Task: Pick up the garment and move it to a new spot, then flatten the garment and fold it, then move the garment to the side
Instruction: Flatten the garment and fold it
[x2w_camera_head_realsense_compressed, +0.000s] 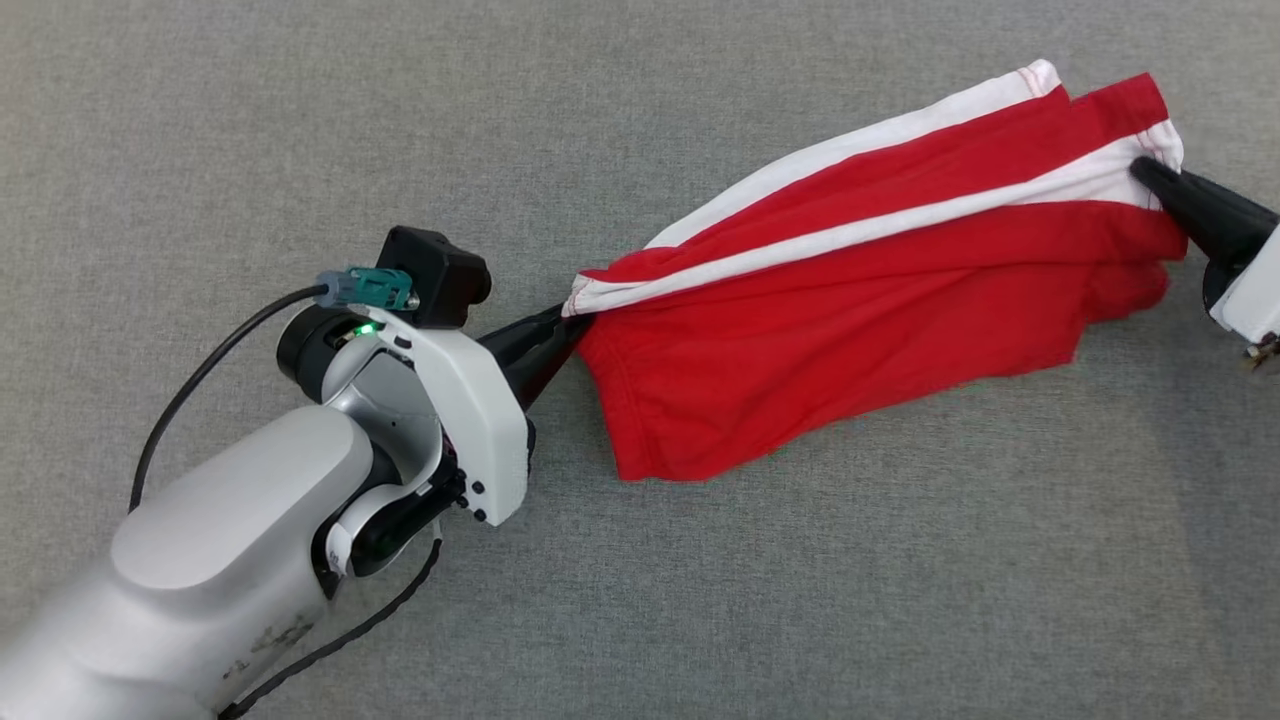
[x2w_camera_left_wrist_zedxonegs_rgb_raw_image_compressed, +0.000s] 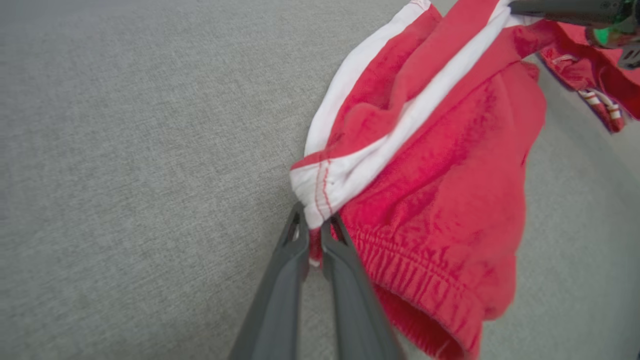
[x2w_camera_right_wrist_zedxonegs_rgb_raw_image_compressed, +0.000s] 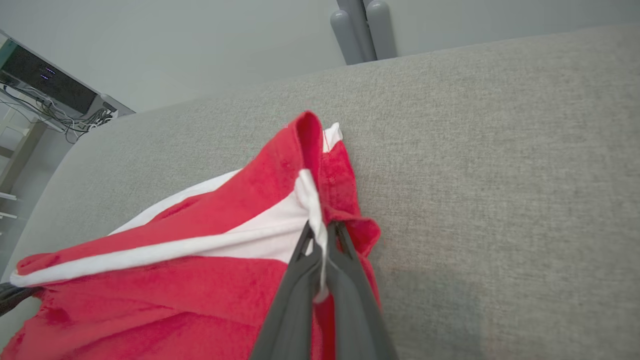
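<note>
My left hand (x2w_camera_head_realsense_compressed: 560, 325) is clamped on the white-striped corner of the garment (x2w_camera_head_realsense_compressed: 850, 330) at its elastic waistband. The fingers (x2w_camera_left_wrist_zedxonegs_rgb_raw_image_compressed: 285, 290) stand nearly together with the cloth pinched between them, and my right hand (x2w_camera_head_realsense_compressed: 1150, 175) is closed tight on the white stripe at the other end. The garment, red with two white stripes, is drawn out between my two hands. In the head view it runs from the middle up toward the right edge, with its lower red part sagging in folds over the grey surface (x2w_camera_head_realsense_compressed: 300, 120).
</note>
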